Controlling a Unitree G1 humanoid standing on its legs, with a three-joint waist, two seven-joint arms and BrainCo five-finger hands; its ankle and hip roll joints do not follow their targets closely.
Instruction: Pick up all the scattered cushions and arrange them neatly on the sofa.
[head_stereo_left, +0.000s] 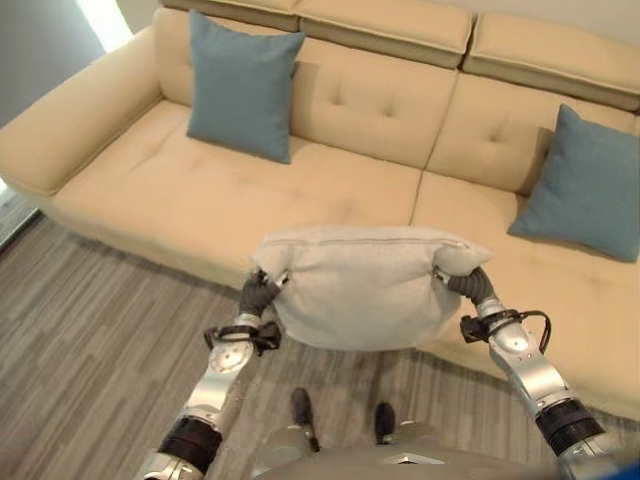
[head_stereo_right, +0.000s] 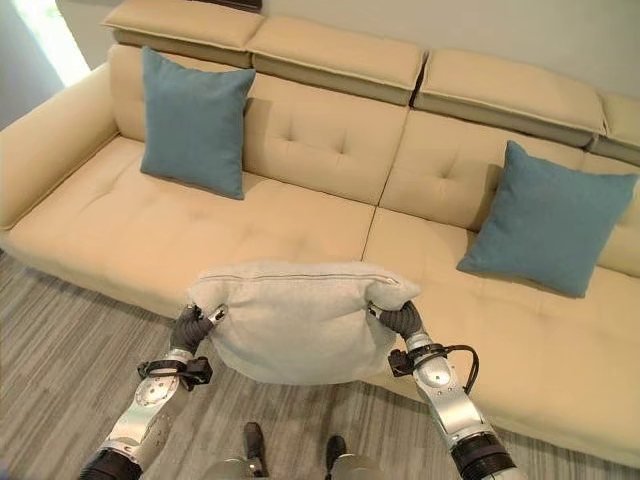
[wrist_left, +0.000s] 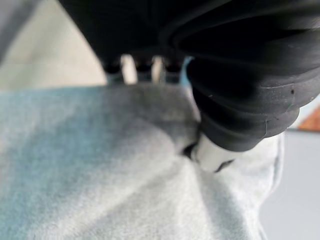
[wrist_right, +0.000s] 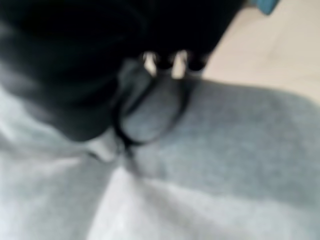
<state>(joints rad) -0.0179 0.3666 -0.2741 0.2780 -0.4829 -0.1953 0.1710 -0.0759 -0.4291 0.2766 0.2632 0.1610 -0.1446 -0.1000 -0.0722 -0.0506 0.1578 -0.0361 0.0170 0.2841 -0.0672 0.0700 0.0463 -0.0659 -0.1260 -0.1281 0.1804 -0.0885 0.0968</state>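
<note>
The left hand (head_stereo_right: 192, 326) and the right hand (head_stereo_right: 397, 318) grip opposite ends of a pale grey cushion (head_stereo_right: 300, 320), which hangs between them above the front edge of the beige sofa (head_stereo_right: 300, 215). Beyond the left hand a blue cushion (head_stereo_right: 195, 120) leans upright against the backrest. Beyond the right hand and further out to that side, a second blue cushion (head_stereo_right: 545, 220) leans likewise.

Head stereo pair looks down, sharing sofa (head_stereo_left: 200, 200); wrist cams v. close.
</note>
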